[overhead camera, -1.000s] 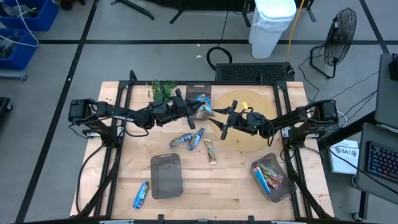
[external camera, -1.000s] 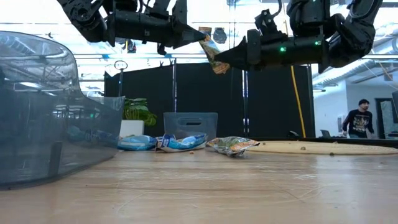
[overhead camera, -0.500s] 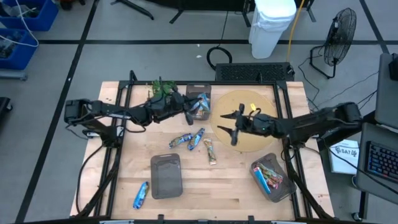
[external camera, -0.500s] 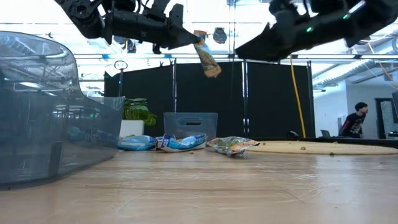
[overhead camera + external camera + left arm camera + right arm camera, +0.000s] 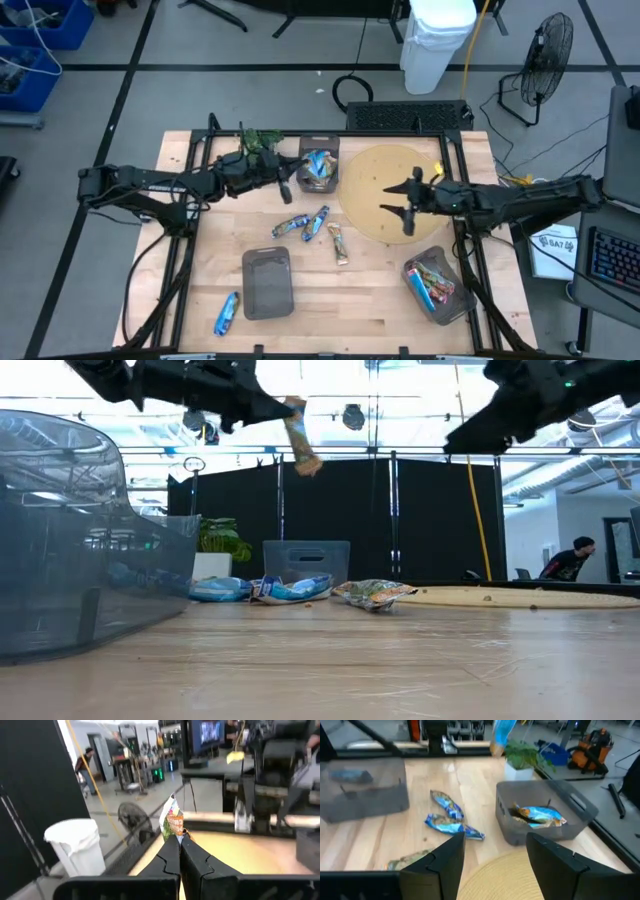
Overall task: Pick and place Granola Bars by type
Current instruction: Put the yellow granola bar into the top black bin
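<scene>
My left gripper (image 5: 287,187) is shut on a tan and reddish granola bar (image 5: 299,436) high above the table, near the far bin (image 5: 318,168), which holds blue bars. My right gripper (image 5: 492,865) stands open and holds nothing above the round woven mat (image 5: 395,215), apart from the bar. Two blue bars (image 5: 290,227) (image 5: 318,222) and a tan bar (image 5: 340,243) lie flat mid-table. Another blue bar (image 5: 226,313) lies near the front left. My left gripper pinches the bar's upper end (image 5: 290,408) between its two shut fingers (image 5: 172,852). They come level from the table's left. The bar hangs slanted below the fingertips, lifted clear of the table and the bins.
A dark bin (image 5: 267,283) with nothing in it stands at the near middle. A bin (image 5: 438,285) with reddish and blue bars stands at the near right. A small plant (image 5: 258,142) stands at the far left. A person (image 5: 570,565) is far off in the room.
The two grippers met at the bar a second ago. My right gripper has drawn back toward the table's right edge and risen, open. My left gripper has pulled toward the left edge and slightly up, the bar still hanging from its fingertips.
</scene>
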